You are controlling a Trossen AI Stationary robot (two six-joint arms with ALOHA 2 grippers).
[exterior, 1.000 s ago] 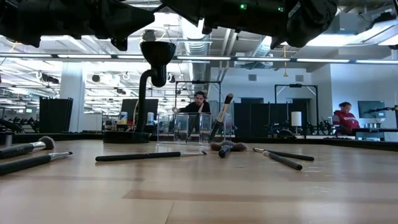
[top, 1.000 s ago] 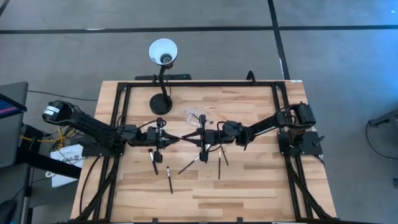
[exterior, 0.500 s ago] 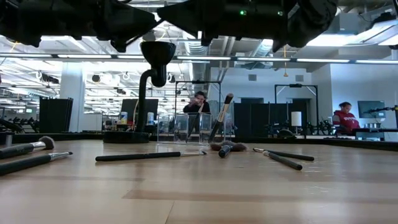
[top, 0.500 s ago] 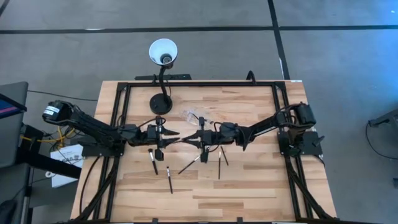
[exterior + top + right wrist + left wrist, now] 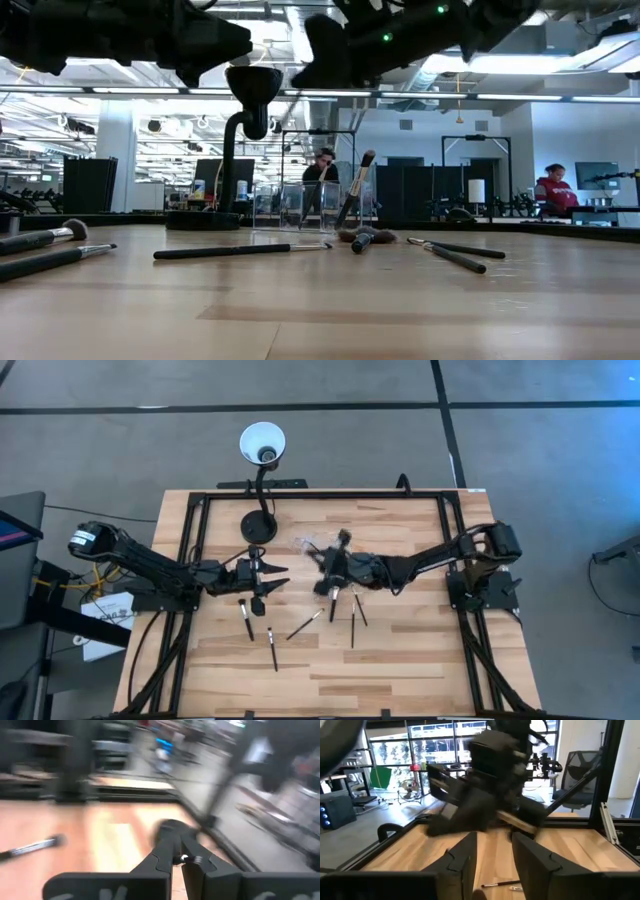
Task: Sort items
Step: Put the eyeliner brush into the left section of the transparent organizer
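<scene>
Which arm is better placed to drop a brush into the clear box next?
Right. The right gripper is shut on a brush beside the clear box; the left gripper stands open and empty, farther off.

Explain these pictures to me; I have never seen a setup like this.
This is a robot with two dark jointed arms working over a pale wooden table. One camera looks straight down, one sits at table height looking across into the room, and one rides on each wrist.

Several slim dark-handled makeup brushes lie loose on the table. Near the far edge are a small clear plastic box and a black gooseneck lamp with a white shade.

The left gripper hangs mid-table with its fingers open and empty. The right gripper, facing it, is shut, apparently on one slim brush.
</scene>
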